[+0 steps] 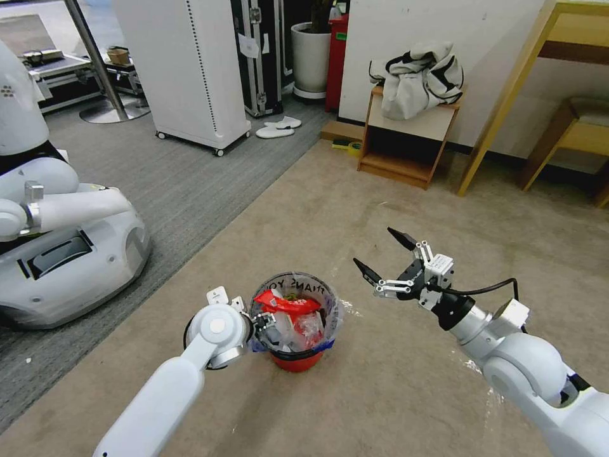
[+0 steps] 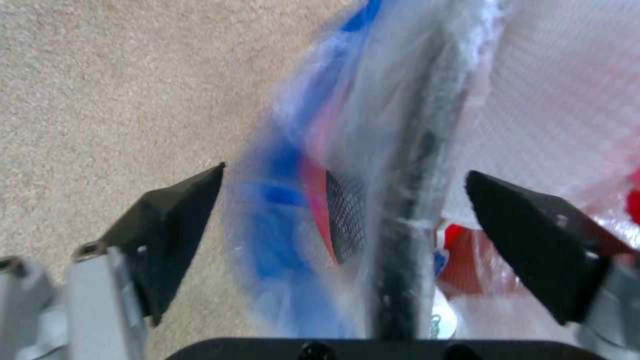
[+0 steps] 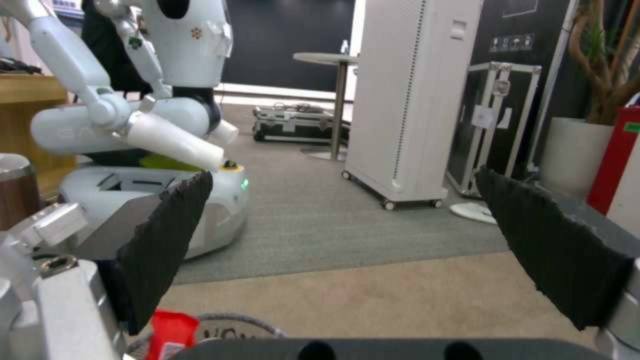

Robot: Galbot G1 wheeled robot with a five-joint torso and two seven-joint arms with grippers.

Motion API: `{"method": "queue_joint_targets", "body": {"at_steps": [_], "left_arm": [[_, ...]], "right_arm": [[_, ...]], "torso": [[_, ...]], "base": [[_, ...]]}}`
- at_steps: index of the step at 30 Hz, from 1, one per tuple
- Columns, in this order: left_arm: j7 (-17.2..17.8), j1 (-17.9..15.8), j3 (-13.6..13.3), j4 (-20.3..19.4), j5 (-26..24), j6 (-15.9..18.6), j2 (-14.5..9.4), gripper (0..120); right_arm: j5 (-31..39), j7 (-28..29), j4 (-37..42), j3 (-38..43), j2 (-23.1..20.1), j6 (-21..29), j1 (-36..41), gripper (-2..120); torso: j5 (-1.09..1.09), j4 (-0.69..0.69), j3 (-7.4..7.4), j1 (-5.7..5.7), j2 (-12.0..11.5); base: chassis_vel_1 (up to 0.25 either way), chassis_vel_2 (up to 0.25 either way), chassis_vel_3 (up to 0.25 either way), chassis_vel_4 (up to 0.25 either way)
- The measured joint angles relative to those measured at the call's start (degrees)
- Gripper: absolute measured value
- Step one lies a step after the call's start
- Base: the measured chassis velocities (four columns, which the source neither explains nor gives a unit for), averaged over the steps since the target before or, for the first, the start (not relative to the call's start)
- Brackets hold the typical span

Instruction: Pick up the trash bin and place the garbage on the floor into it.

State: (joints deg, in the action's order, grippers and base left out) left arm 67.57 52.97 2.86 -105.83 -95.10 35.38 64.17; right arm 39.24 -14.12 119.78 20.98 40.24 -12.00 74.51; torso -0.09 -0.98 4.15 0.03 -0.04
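The trash bin (image 1: 295, 339) stands upright on the floor (image 1: 393, 393), on the beige carpet not far from its edge w/ the grey ribbed carpet (image 1: 190, 184). Bin is stuffed w/ garbage (image 1: 287, 303): red wrapper on top, clear plastic under it. Left gripper (image 1: 259, 325) is at the bin's rim on the robot's left side; in the left wrist view its fingers (image 2: 177, 230) stand apart either side of the rim and liner bag (image 2: 400, 200), not clamped, one outside the bin and one inside over the litter. Right gripper (image 1: 384, 260) hovers above the floor just right of the bin, jaws spread wide, holding nothing; in the right wrist view its pads (image 3: 167, 240) frame open space, w/ the bin rim at the frame's lower edge. White slippers (image 1: 278, 127) lie on the grey carpet well away, near a white cabinet (image 1: 190, 70).
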Motion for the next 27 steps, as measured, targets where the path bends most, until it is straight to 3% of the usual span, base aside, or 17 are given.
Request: {"method": "queue_joint_targets", "body": {"at_steps": [9, 11, 19, 27], "left_arm": [[0.2, 0.8, 0.5, -1.9, -1.5, 0.7, -1.5, 100], [0.0, 1.6, 1.2, -2.8, -1.2, 0.7, -1.8, 100], [-0.2, 1.9, 1.9, -3.6, -0.4, 0.7, -1.9, 100], [0.2, 3.4, 3.5, -5.4, 1.3, 0.7, -3.6, 100]], "right_arm": [[0.0, 0.2, 0.1, -0.3, 0.5, 0.1, -0.2, 100], [0.0, 0.4, 0.1, -0.7, 0.6, 0.2, -0.8, 100], [-0.1, 0.6, 0.6, -0.9, 0.4, 0.3, -0.7, 100], [-0.1, 0.8, 1.6, -0.5, 0.1, 0.7, -0.1, 100]], "torso": [[0.03, 0.00, -0.01, 0.01, 0.0], [0.06, 0.05, -0.04, 0.01, 0.0], [0.08, 0.04, -0.05, 0.01, 0.0], [0.08, 0.04, -0.06, 0.01, 0.0]], "base": [[0.000, 0.000, 0.000, 0.000], [0.000, 0.000, 0.000, 0.000], [0.000, 0.000, 0.000, 0.000], [0.000, 0.000, 0.000, 0.000]]}}
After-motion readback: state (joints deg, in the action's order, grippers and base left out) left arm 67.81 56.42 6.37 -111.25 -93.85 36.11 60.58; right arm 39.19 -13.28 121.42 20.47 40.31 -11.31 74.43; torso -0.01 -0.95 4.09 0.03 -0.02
